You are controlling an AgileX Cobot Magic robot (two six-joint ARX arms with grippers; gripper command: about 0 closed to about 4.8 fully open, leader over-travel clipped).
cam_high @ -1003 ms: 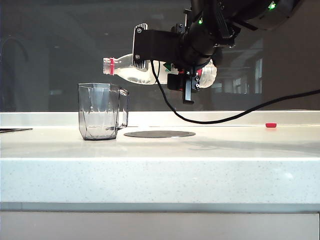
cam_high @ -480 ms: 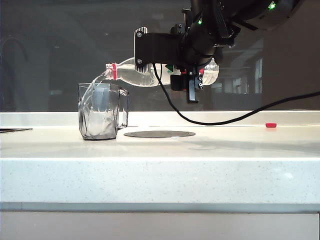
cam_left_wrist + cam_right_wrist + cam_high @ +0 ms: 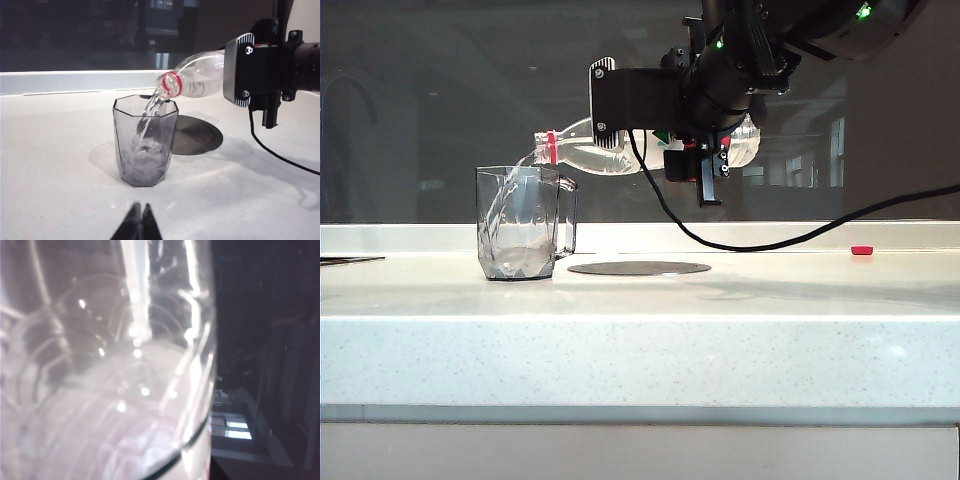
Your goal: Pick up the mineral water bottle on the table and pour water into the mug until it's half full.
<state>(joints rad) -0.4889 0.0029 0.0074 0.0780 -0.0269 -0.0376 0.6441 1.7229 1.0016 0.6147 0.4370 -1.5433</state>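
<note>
Left of centre on the worktop (image 3: 740, 290), mug (image 3: 520, 222) upright, only its bottom filled; water (image 3: 500, 195) arcs into it from the mouth of the mineral water bottle (image 3: 582, 152), held near-level just above the rim. Upper centre-right, right pincer (image 3: 695, 140) clamps the bottle's body; left pincer (image 3: 139, 226) waits, tips together, empty, near the mug. Likely best: hold this tilt steady, mouth over the opening, level off near half.
</note>
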